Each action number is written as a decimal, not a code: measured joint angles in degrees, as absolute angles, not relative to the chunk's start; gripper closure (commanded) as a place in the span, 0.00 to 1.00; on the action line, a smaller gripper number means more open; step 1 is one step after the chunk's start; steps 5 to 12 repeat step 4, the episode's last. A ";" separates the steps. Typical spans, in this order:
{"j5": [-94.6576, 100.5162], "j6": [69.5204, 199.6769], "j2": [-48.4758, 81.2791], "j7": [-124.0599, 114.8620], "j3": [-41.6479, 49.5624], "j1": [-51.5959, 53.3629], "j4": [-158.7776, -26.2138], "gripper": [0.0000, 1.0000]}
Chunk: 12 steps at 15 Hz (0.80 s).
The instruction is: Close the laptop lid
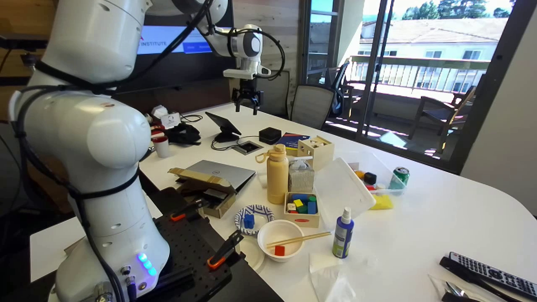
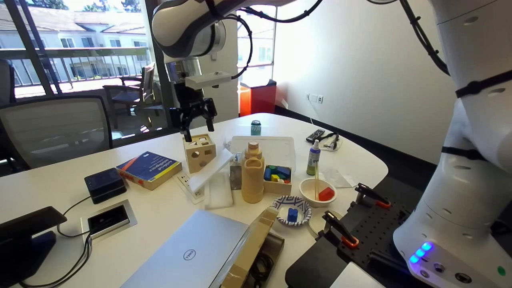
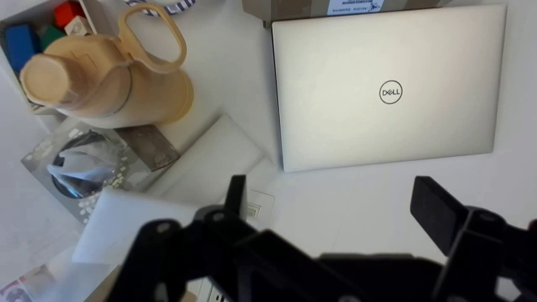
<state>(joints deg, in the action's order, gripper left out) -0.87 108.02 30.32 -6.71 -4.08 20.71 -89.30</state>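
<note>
Hanging above the table (image 1: 419, 218), the gripper (image 1: 246, 111) is seen with its fingers (image 3: 435, 209) parted; in the wrist view, white table surface is framed between them. The laptop (image 3: 440, 126) is laid on the table, apart from the fingers. Its lid (image 3: 335, 96) is found folded down, with the pale metallic outer face and the round Dell mark (image 3: 390, 92) turned upward. A cardboard box (image 2: 256, 240) is placed along one long edge of the laptop, its flap raised; whether the two are touching cannot be told. A black cable (image 2: 262, 264) is held coiled inside the box.

Off a short edge of the laptop, a tan bottle (image 3: 155, 98) is stood upright, and just beside it a wooden tray (image 1: 311, 222) is packed with coloured blocks (image 1: 298, 203). A blue block (image 1: 249, 221) is set on a patterned plate (image 1: 263, 215), and a red block (image 1: 280, 251) is contained in a white bowl (image 1: 274, 233), over whose rim a pair of chopsticks (image 1: 298, 240) is leaned. Near the bowl, a spray bottle (image 1: 343, 237) is stood upright. In an exterior view, a blue book (image 2: 149, 167) is laid flat between a black box (image 2: 105, 184) and a wooden shape sorter (image 2: 201, 157). In both exterior views, a black panel (image 1: 222, 123) is shown tilted on a stand (image 1: 227, 136) near the black box.
</note>
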 measured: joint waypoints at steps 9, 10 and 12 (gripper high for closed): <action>-0.87 108.10 25.61 -7.22 -4.86 19.29 -96.76 0.00; -0.87 108.10 25.61 -7.22 -4.86 19.29 -96.76 0.00; -0.87 108.10 25.61 -7.22 -4.86 19.29 -96.76 0.00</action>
